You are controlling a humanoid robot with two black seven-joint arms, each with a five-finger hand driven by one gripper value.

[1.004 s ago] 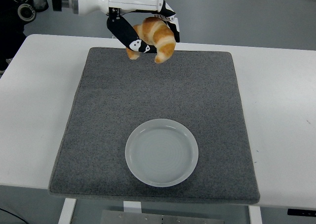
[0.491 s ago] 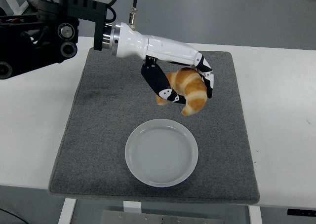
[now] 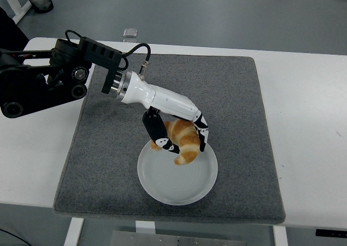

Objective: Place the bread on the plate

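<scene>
My left hand [image 3: 179, 137] is clenched around the bread [image 3: 183, 142], a golden croissant, with my thumb on its near-left side and my fingers [image 3: 201, 133] wrapped over its far-right side. The bread sits above the far part of the plate [image 3: 162, 185], which rests on the grey mat [image 3: 108, 148] toward the near edge of the desk [image 3: 303, 121]. The lower tip of the croissant hangs over the inside of the plate, but I cannot tell whether it is touching the plate's surface or just above it.

As I judge it, the carrying part is nearly finished: the bread is lifted, gripped firmly and brought over its target. What is left is the last bit of lowering, if any gap remains, then opening my fingers so the bread settles inside the rim, and drawing my hand clear. The bread is over the far rim side instead of the centre, so a small shift toward the near edge of the desk could help it land fully within the plate. My right hand is out of view.
</scene>
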